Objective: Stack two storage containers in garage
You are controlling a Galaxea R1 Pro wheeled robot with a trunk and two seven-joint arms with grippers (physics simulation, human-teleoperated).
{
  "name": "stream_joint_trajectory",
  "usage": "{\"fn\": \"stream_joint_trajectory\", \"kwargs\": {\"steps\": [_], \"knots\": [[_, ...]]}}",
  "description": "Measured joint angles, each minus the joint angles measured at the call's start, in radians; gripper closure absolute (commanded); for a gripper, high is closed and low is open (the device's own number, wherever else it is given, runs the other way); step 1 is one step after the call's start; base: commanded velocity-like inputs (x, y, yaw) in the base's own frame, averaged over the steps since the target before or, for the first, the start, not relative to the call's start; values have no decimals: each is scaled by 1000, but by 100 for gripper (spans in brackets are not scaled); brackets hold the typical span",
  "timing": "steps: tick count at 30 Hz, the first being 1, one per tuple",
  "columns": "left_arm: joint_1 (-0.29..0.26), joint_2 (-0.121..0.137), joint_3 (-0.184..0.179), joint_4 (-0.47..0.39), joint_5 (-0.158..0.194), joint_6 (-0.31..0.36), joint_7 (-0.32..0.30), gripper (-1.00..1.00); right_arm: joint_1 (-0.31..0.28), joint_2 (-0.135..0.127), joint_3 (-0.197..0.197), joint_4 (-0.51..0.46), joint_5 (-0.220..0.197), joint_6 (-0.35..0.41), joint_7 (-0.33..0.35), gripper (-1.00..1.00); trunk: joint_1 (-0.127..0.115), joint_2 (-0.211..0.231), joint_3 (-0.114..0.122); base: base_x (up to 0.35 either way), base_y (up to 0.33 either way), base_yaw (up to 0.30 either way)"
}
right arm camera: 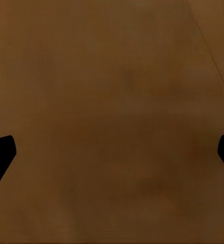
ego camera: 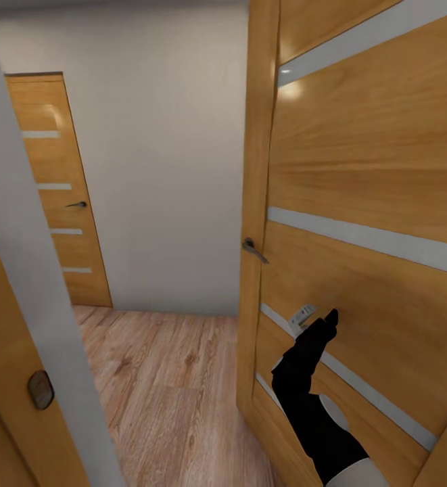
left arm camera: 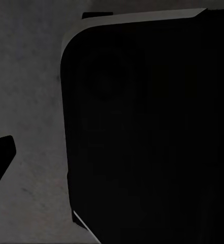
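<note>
No container is in sight, so its place cannot be told from these views. The right gripper point(ego camera: 326, 318) is seen in the head view at the end of a black arm point(ego camera: 311, 399) raised against an open wooden door point(ego camera: 365, 169), its tip touching or just short of the door face near a pale horizontal stripe point(ego camera: 358, 385). In the right wrist view 2 dark fingertips point(right arm camera: 0, 157) are set at opposite edges with brown door wood point(right arm camera: 112, 122) between them, so the jaws are spread wide and nothing is held. A metal handle point(ego camera: 253, 249) is mounted on the door edge, above and left of the gripper. Beyond the door a hallway is shown, with light wood-plank flooring point(ego camera: 155, 379) and a plain pale wall point(ego camera: 162, 169). A 2nd wooden door point(ego camera: 61, 196) with pale stripes and a small dark handle point(ego camera: 78, 203) is shut at the far left of that wall. At the near left a grey-white frame edge point(ego camera: 40, 291) and a wooden panel with a dark strike plate point(ego camera: 40, 389) are seen. In the left wrist view 1 dark fingertip point(left arm camera: 0, 157) is shown over a grey speckled surface point(left arm camera: 30, 91), beside a large black rounded body point(left arm camera: 152, 132); whether the left jaws are apart or closed cannot be told
</note>
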Motion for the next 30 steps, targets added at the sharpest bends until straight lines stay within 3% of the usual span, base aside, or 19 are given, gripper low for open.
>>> {"fn": "stream_joint_trajectory", "kwargs": {"steps": [30], "knots": [[0, 0, 0, 0, -2, 0, 0, -100, -2, 0, 1, 0, 2, 0, 0, -100, 0, 0, 0, 66, -2, 0]]}}
